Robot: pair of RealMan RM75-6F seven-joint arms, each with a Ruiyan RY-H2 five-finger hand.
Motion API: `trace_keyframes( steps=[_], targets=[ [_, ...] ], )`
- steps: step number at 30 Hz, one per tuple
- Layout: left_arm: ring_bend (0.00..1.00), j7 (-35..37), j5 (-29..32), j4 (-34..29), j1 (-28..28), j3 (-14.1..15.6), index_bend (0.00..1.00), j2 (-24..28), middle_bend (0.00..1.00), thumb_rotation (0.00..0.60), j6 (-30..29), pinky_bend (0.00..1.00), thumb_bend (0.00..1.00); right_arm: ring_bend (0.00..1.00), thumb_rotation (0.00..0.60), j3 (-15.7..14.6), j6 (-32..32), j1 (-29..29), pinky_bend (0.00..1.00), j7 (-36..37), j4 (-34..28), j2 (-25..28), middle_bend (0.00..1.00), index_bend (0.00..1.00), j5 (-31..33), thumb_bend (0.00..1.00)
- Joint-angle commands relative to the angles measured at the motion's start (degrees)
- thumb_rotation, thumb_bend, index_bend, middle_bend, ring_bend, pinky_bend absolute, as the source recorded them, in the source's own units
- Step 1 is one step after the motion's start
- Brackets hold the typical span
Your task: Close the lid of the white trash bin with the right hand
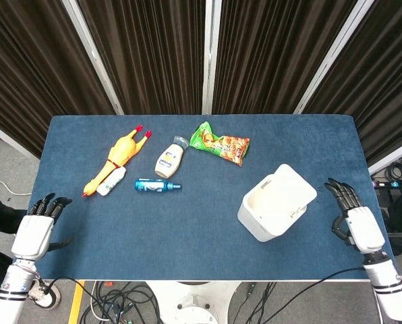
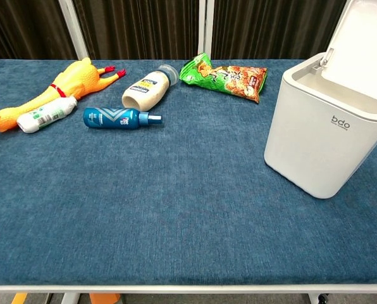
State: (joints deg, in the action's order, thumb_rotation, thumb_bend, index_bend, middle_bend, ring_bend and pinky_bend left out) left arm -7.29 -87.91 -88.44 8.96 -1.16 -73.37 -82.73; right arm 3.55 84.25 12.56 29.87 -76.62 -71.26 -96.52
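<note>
The white trash bin [image 1: 267, 214] [image 2: 321, 133] stands at the right of the blue table with its lid [image 1: 293, 188] [image 2: 365, 44] swung up and open. My right hand [image 1: 355, 216] is over the table's right edge, a little to the right of the bin, fingers spread and holding nothing. My left hand [image 1: 35, 229] hangs over the table's left front corner, fingers apart and empty. Neither hand appears in the chest view.
At the back left lie a yellow rubber chicken [image 1: 117, 160], a small white bottle [image 1: 111, 181], a blue spray bottle [image 1: 156, 185], a cream bottle [image 1: 170, 158] and a green and orange snack bag [image 1: 219, 143]. Dark curtains hang behind the table [image 1: 187, 236].
</note>
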Motion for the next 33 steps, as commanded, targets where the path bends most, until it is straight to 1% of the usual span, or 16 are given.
trace_keyframes(
  steps=[1,6,18,26,33],
  targets=[
    [0.07,-0.1,0.0,-0.1,0.1,0.0,0.19,0.0,0.20,0.600,0.1,0.18,0.00,0.00,0.600,-0.5,-0.5,0.8,0.00,-0.7,-0.9,0.4,0.00,0.00,-0.9,1.00],
    [0.07,-0.1,0.0,-0.2,0.1,0.0,0.19,0.0,0.20,0.600,0.1,0.18,0.00,0.00,0.600,-1.5,-0.9,1.9,0.00,-2.6,-2.8,1.3,0.00,0.00,-2.7,1.00],
    [0.07,0.3,-0.3,-0.1,-0.1,0.2,0.19,0.1,0.20,0.600,-0.3,0.18,0.00,0.00,0.600,-4.2,-1.7,3.4,0.00,-10.3,-7.7,3.4,0.00,0.00,-6.9,1.00],
    [0.07,0.7,0.0,-0.3,-0.1,0.1,0.19,0.2,0.20,0.600,0.1,0.18,0.00,0.00,0.600,-6.7,-4.4,5.1,0.00,-15.3,-12.3,5.7,0.00,0.00,-10.1,1.00],
    [0.07,1.2,0.1,-0.6,-0.1,0.2,0.19,0.6,0.20,0.600,0.3,0.18,0.00,0.00,0.600,-8.1,-7.8,6.1,0.00,-20.4,-16.3,8.1,0.00,0.00,-10.3,1.00]
  ],
)
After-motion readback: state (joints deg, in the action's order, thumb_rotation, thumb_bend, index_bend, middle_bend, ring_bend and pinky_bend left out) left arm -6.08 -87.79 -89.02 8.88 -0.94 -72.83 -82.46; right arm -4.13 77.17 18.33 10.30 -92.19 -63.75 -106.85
